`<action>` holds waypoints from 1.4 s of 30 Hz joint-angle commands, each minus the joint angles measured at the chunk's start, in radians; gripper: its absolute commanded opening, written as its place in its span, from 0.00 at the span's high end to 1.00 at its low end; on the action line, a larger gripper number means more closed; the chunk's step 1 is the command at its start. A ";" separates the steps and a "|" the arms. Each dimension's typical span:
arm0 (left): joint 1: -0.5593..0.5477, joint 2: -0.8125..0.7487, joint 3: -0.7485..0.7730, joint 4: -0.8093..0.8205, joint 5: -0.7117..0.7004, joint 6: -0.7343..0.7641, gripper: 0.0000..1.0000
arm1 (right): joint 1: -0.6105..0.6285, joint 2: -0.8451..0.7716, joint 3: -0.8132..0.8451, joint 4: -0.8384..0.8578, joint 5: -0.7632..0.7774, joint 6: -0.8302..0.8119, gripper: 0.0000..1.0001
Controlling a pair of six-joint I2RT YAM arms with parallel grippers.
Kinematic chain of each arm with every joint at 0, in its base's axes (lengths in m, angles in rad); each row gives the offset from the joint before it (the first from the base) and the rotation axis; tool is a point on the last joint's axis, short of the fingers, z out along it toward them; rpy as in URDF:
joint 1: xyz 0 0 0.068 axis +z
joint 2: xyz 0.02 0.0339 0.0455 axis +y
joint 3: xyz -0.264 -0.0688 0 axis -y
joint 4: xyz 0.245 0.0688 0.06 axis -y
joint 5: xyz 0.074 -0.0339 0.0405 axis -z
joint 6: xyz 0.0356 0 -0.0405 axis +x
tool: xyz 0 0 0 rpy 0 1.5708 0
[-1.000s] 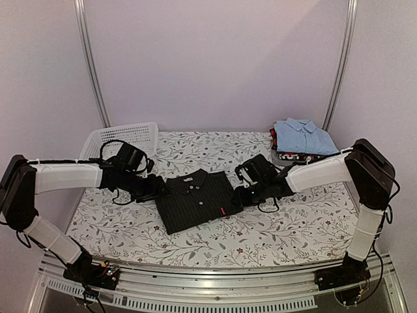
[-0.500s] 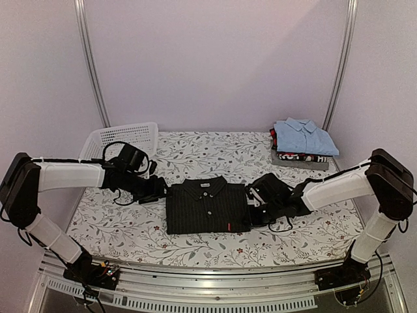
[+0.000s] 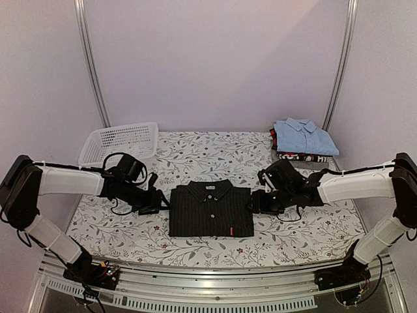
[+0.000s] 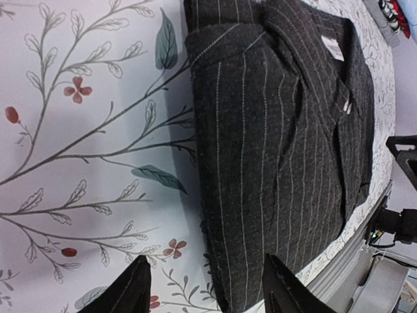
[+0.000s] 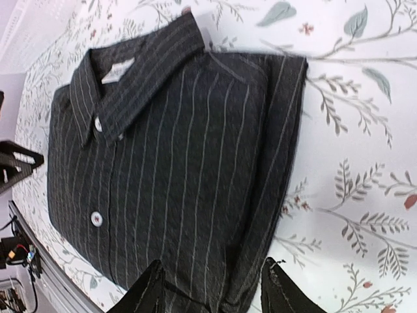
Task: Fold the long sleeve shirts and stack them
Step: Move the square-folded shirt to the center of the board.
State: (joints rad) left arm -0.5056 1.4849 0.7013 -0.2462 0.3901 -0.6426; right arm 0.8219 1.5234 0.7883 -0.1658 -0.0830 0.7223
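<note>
shirt in black pinstriped cloth with small white buttons (image 3: 210, 210), folded into a flat rectangle, collar toward the far side; lay at the middle of the floral-printed table cover (image 3: 195, 153). left gripper (image 3: 158, 201) just beside its left edge; stood with jaws apart, held nothing. right gripper (image 3: 255, 201) just beside its right edge; likewise parted and empty. in each wrist view, a side fold of the shirt below and between the fingers, not pinched. light blue collared shirt (image 3: 303, 135), already folded, sat atop a small pile of other folded garments (image 3: 296, 156) at the far right corner, well apart from the black one. white plastic mesh basket (image 3: 120, 140) at the far left. judged soft, light and limp: likely to sag and come unfolded if lifted by one edge or by the top layer alone. best taken at both side folds together, fingers slid under every layer, and carried level toward the pile.
</note>
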 commanded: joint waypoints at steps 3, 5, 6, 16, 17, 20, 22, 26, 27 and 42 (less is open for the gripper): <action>-0.038 0.001 -0.022 0.048 0.050 -0.002 0.43 | -0.025 0.146 0.133 0.006 0.005 -0.070 0.54; -0.048 0.021 -0.020 0.047 0.046 -0.002 0.44 | -0.030 0.185 0.151 0.004 0.019 -0.077 0.56; -0.050 0.033 -0.019 0.048 0.044 -0.002 0.45 | -0.031 0.204 0.155 0.003 0.031 -0.078 0.58; -0.075 0.136 0.021 0.042 0.010 0.003 0.50 | -0.042 0.250 0.138 -0.004 0.123 -0.056 0.96; -0.074 0.141 0.024 0.042 0.006 0.002 0.50 | -0.044 0.251 0.131 -0.004 0.124 -0.052 1.00; -0.074 0.151 0.026 0.044 0.003 -0.001 0.51 | -0.048 0.242 0.105 0.001 0.139 -0.035 1.00; -0.075 0.156 0.027 0.046 0.003 -0.003 0.52 | -0.050 0.227 0.088 0.008 0.147 -0.024 1.00; -0.076 0.174 0.026 0.061 0.016 -0.011 0.52 | -0.055 0.210 0.067 0.040 0.129 -0.011 1.00; -0.079 0.179 0.027 0.064 0.016 -0.016 0.53 | -0.055 0.229 0.072 0.043 0.112 -0.012 1.00; -0.128 0.189 0.032 0.004 -0.087 -0.070 1.00 | -0.053 0.146 0.093 0.012 0.136 -0.036 0.53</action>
State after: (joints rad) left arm -0.6323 1.6863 0.7471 -0.1349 0.3893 -0.7197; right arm 0.7753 1.7313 0.8719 -0.1066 0.0177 0.6960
